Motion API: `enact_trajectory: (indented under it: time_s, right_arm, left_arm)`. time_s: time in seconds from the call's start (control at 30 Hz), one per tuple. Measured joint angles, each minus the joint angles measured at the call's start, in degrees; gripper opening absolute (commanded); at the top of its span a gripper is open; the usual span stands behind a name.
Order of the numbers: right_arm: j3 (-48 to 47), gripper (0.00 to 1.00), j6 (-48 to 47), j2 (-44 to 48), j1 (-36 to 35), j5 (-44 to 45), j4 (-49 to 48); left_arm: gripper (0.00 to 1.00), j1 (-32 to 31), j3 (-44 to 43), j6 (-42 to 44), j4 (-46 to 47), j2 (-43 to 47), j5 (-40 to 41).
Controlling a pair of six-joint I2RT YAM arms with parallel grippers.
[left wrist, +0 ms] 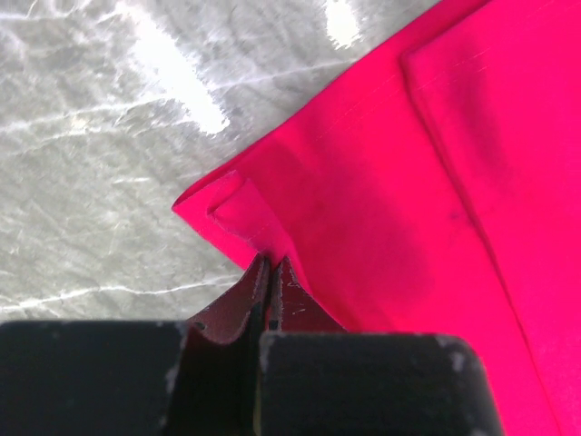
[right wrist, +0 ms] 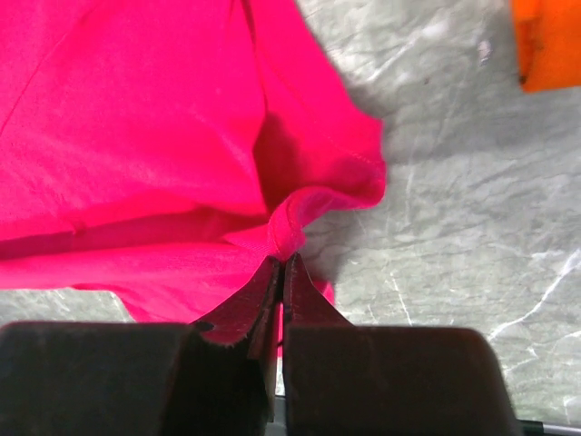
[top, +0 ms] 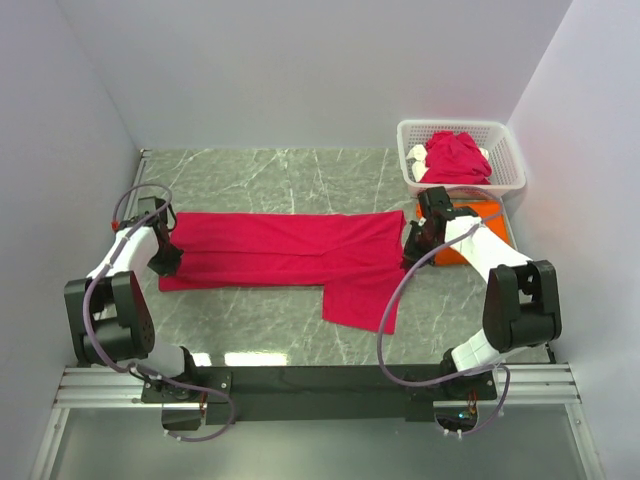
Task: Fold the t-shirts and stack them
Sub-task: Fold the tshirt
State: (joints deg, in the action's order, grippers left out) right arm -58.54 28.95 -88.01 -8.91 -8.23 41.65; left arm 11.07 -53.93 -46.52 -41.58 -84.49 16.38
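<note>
In the middle of the top view, a crimson t-shirt [top: 290, 250] lies spread across the grey marble table [top: 260, 175]. One flap of it reaches toward the lower edge of the frame. At its left end the left hand [left wrist: 270, 268] is closed tight on the hem corner. At its right end the right hand [right wrist: 281, 265] is clamped on a small bunched fold. Beyond the right arm lies an orange t-shirt [top: 487, 212], perhaps folded, partly hidden. In the upper right a white basket [top: 505, 150] holds crumpled crimson t-shirts [top: 455, 158].
</note>
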Motion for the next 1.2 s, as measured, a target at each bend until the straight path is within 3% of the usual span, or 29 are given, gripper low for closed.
enact_trajectory:
  time_s: [0.63,0.8,0.93,1.17,1.2]
  right_arm:
    - [-0.39,0.03,0.15,-1.86,1.49,1.05,-0.59]
    - [-0.24,0.08,0.2,-1.86,1.81,1.55,-1.18]
    - [0.35,0.15,0.17,-1.86,1.81,1.79,-2.08]
    - [1.68,0.42,0.39,2.49,1.33,5.62,-3.21]
    - [1.84,0.44,0.48,4.42,0.98,6.56,-3.37]
  left_arm:
    - [0.01,-2.97,-6.95,4.48,1.92,-6.43,1.81]
    - [0.02,-3.1,-7.48,4.46,1.9,-7.91,2.82]
    - [0.27,-3.1,-7.48,4.44,1.97,-8.85,3.5]
    - [0.61,-3.02,-7.48,4.28,2.91,-7.74,4.94]
    - [0.7,-3.02,-7.48,4.13,2.89,-6.86,4.94]
